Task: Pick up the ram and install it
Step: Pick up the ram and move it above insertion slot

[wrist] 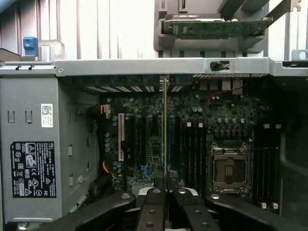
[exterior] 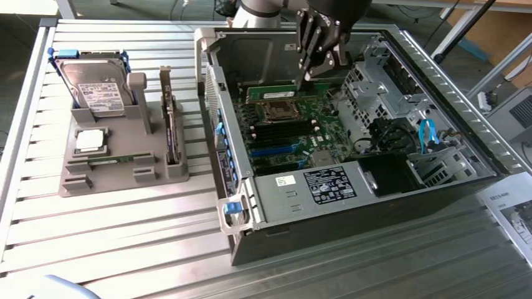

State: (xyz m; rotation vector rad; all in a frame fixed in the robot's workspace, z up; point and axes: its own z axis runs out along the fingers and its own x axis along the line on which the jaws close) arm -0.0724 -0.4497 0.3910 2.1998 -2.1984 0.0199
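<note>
One black robot gripper (exterior: pixel 314 76) hangs in the upper middle of the exterior view, inside a big open grey metal computer case (exterior: pixel 249 53). Its two fingers are squeezed tight on the ram (exterior: pixel 273 93), a long thin green board with dark chips. The ram sits just under the fingers. It is high above the slots beside the square silver chip socket (exterior: pixel 277 113) on the green motherboard (exterior: pixel 283 140). The ram does not touch the board.

In the wrist view, the gripper (wrist: pixel 166 192) pinches the ram (wrist: pixel 165 130) near its middle. The ram looks like a thin line running out over the motherboard (wrist: pixel 192 139), with black slots on both sides of it. The chip socket (wrist: pixel 229 168) is off to one side.

On the exterior view's left, a grey plastic holder (exterior: pixel 108 169) stands on the ribbed silver metal table (exterior: pixel 124 243). In the upper left, a silver box hard drive (exterior: pixel 99 87) with a white label stands in the holder. A tall card (exterior: pixel 171 124) stands on its edge just beside it. A small pale square chip (exterior: pixel 90 140) lies flat in the holder. A blue cable (exterior: pixel 428 134) curls inside the case at the right.
</note>
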